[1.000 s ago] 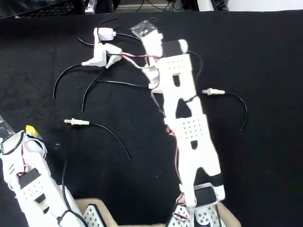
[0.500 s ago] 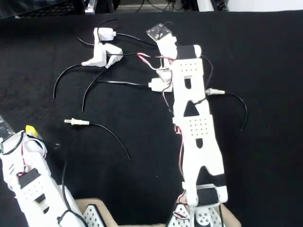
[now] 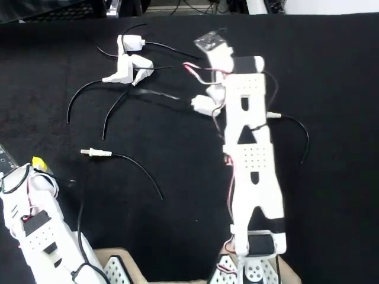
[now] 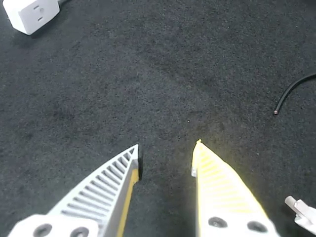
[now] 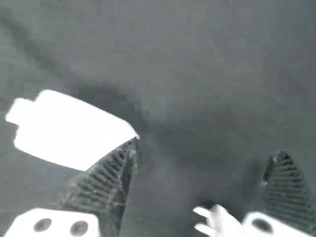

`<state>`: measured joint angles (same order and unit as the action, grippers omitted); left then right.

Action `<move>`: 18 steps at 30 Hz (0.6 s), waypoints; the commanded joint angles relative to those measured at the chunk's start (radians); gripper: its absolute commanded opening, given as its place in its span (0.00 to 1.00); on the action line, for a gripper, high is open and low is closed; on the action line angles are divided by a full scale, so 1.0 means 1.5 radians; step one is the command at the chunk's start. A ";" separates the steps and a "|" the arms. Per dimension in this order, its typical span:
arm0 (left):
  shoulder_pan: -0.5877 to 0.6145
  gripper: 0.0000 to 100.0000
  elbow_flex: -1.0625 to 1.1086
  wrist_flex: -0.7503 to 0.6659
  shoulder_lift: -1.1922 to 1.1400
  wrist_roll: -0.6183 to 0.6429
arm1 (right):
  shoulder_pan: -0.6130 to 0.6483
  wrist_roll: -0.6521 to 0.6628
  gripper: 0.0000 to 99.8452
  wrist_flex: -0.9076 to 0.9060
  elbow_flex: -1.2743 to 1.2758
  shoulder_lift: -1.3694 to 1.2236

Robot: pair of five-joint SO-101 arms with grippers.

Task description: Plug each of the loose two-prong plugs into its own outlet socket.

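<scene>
My right gripper (image 3: pixel 210 40) hangs open at the far middle of the black mat, fingers apart with nothing between them (image 5: pixel 202 153). A white outlet socket (image 3: pixel 201 105) on a black cable lies against that arm's left side; the right wrist view shows this socket (image 5: pixel 69 131) beside one finger. A two-prong plug (image 3: pixel 273 115) pokes out from under the arm's right side, and its prongs (image 5: pixel 210 219) lie near the other finger. Another plug (image 3: pixel 95 152) lies at the left. My left gripper (image 4: pixel 165 150) stands open low over bare mat at the near left (image 3: pixel 23 164).
More white sockets (image 3: pixel 127 65) with black cables cluster at the far left. A socket (image 4: pixel 29 12), a cable end (image 4: pixel 291 94) and a plug tip (image 4: pixel 301 210) ring the left gripper. Loose cables curl across the mat's left half.
My right arm has swung to the right. The socket at its side and that socket's cable have shifted right with it. The left arm has kept still.
</scene>
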<state>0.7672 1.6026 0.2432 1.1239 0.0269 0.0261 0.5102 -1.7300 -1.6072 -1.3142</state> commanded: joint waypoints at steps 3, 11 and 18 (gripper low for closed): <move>-0.006 0.18 -0.006 -0.018 0.005 -0.005 | -0.031 0.140 0.39 -0.025 0.019 0.137; -0.006 0.18 -0.006 -0.018 0.005 -0.005 | -0.028 0.474 0.39 -0.025 0.293 0.219; -0.007 0.18 -0.007 -0.018 0.005 -0.005 | -0.016 0.669 0.39 -0.025 0.560 0.380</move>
<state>0.7656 1.6026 0.2432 1.1239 0.0269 -0.0046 1.4108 -1.7300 -0.8968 -0.9014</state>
